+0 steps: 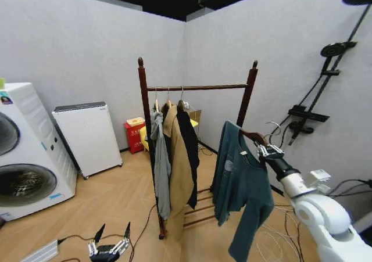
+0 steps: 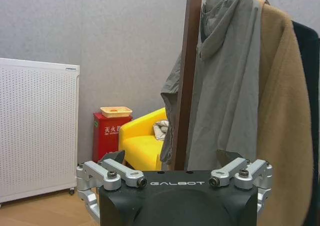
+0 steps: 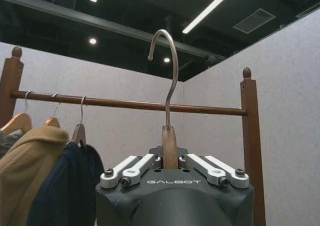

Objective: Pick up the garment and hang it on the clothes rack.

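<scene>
A: Where's my right end effector (image 1: 268,151) against the clothes rack (image 1: 197,88)?

B: In front of the rack's right post and lower than its bar, well apart from it. The right wrist view has the fingers (image 3: 131,169) pinched narrow on the wooden neck of the hanger (image 3: 169,147), steel hook upright and not over the bar.

A: And the garment (image 1: 239,186)?

B: Teal, hanging free off that hanger, in front of the rack's right half, its hem low near the slatted base shelf. Not touching the rack, as far as I can tell.

A: What's already on the bar?

B: I count 3 pieces, all crowded by the rack's left post: grey hooded jacket (image 1: 159,163), tan coat (image 1: 178,175), then a dark garment (image 1: 190,151).

A: Left end effector (image 1: 108,249)?

B: Low, in front of the rack's left post, fingers spread wide, holding nothing.
</scene>
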